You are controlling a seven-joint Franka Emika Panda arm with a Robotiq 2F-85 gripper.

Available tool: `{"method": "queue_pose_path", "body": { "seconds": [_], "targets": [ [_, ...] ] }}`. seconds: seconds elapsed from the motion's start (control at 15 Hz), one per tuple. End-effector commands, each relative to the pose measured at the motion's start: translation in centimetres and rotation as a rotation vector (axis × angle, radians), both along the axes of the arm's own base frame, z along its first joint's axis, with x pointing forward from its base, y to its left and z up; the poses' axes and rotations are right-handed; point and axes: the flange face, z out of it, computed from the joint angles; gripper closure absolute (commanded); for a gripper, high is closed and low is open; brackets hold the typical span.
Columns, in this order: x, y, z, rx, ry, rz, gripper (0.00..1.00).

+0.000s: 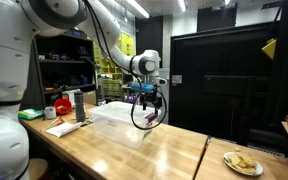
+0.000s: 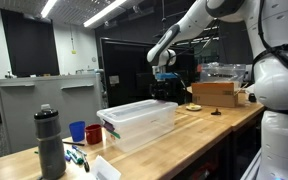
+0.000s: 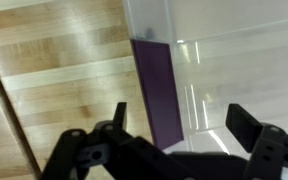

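Tool (image 1: 149, 100): released, jaws spread wide, hovering just above the clear bin's right end.
Clear bin (image 1: 119, 118): resting on the table (image 1: 134, 155).
Purple strip (image 3: 156, 85): along the bin's edge, below the tool.

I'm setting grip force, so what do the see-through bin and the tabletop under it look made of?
Bin: probably clear plastic with a glossy finish; its walls are see-through and the lid shows glare. Tabletop: looks like butcher-block wood with a smooth, sealed sheen; plank seams and grain are visible, and the ceiling lights reflect off it.
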Motion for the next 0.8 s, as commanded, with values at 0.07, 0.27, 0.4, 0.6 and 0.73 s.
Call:
{"method": "queue_pose_path", "body": {
  "seconds": [0.07,0.27,0.4,0.6,0.73],
  "targets": [
    [0.8,-0.2,0.5,0.016,0.017,0.002,0.0],
    [1.3,-0.6,0.4,0.016,0.02,-0.003,0.0],
    [1.8,-1.0,0.1,0.019,0.02,-0.006,0.0],
    [2.4,-1.6,-0.1,0.021,0.02,-0.012,0.0],
    [2.7,-2.0,-0.2,0.021,0.022,-0.016,0.0]
  ]
}}
